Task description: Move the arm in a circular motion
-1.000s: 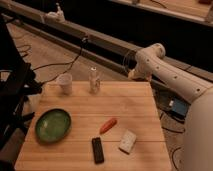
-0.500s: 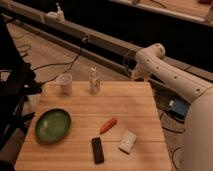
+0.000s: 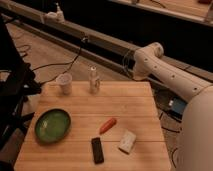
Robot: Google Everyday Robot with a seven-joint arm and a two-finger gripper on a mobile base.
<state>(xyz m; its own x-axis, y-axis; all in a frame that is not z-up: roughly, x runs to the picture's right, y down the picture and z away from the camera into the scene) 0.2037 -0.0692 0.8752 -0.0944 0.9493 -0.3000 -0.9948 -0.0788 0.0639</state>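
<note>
In the camera view, the arm (image 3: pixel 170 75) enters from the lower right as a broad white body and runs up and left as a thick glossy tube dotted with small dark screw holes. It ends in a rounded joint that hangs above the far right part of the wooden table (image 3: pixel 80 107). The gripper (image 3: pixel 131 67) sits at the arm's tip, just left of and below that joint, against dark floor and looping cables (image 3: pixel 55 62). Whether it is released or clenched cannot be told, and nothing can be seen in it.

Six things stand on the table, all well apart from the arm. A white cup (image 3: pixel 64 83) and a small pale bottle (image 3: pixel 93 80) stand upright near the far edge, close to each other but not touching. Any print on the bottle is too small to read. A green bowl (image 3: pixel 52 125) rests on the left side. An orange carrot-shaped piece (image 3: pixel 107 125) lies tilted near the middle. In front of it lie a black oblong block (image 3: pixel 97 150) and a white packet (image 3: pixel 127 141), with no lettering legible on either.

A blue box (image 3: pixel 177 107) lies on the floor to the right, under the arm. A long rail (image 3: pixel 100 40) runs diagonally behind the table, with a small white object (image 3: pixel 55 12) on it at the upper left. A dark frame (image 3: pixel 15 95) stands at the left edge.
</note>
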